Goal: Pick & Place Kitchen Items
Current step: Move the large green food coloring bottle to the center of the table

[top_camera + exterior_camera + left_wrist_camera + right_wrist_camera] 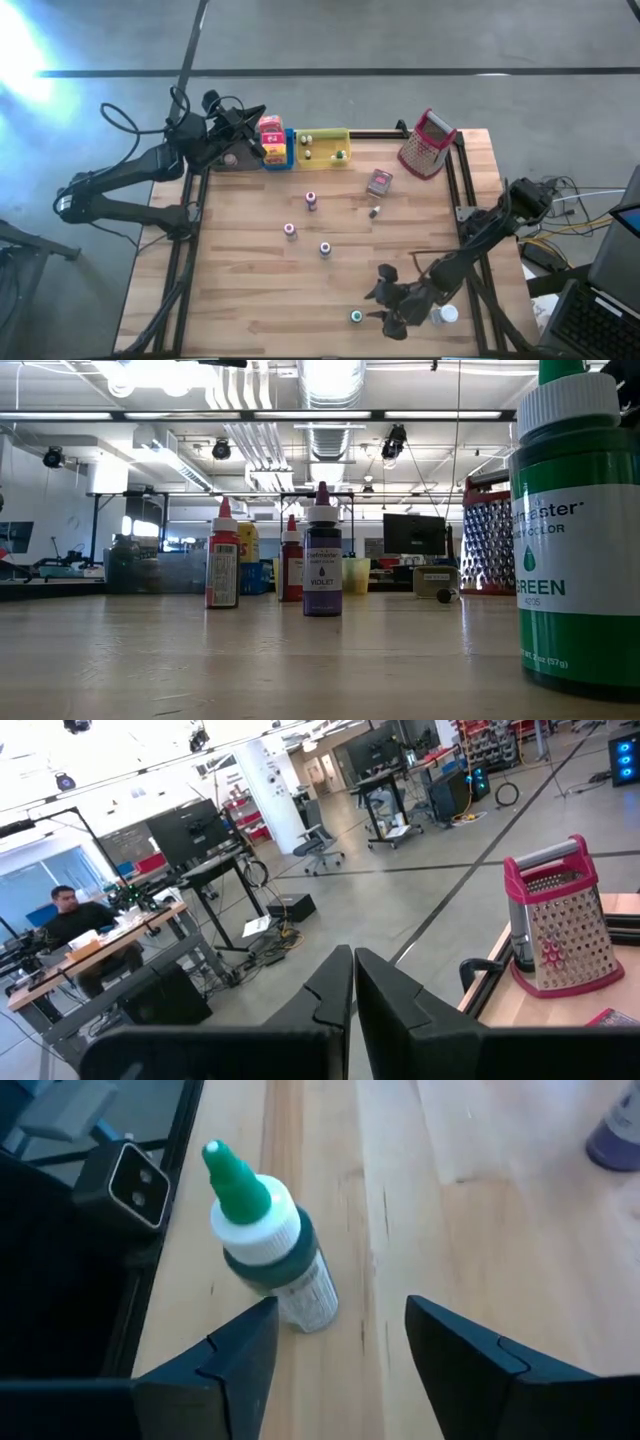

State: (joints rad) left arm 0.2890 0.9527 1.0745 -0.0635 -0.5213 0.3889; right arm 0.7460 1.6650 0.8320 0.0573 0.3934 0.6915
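**Table stock, with both arms recorded**

We logged the right gripper (383, 305) low at the table's (250, 290) near edge, fingers about half open and holding nothing. The green bottle (356, 317) stood upright just beside it, apart from both fingers; in the right wrist view that bottle (268, 1250) sat beyond the gap between the fingers (215, 1360), close to the table's edge.

We found the left gripper (255, 128) raised at the far left corner, above the red box (270, 133), its fingers (400, 1000) pressed nearly together on nothing.

Loose items at mid-table:
- three small bottles (311, 200), (290, 230), (325, 248), well apart from one another; one read as violet (322, 560) in the low view
- a small carton (379, 182), lying flat
- a tiny dark item (374, 212), too small for us to tell
- a white-capped item (447, 315) at the right edge

Along the far edge stood a yellow tray (322, 146) holding a few small pieces, and the grater (428, 143) at the right corner.
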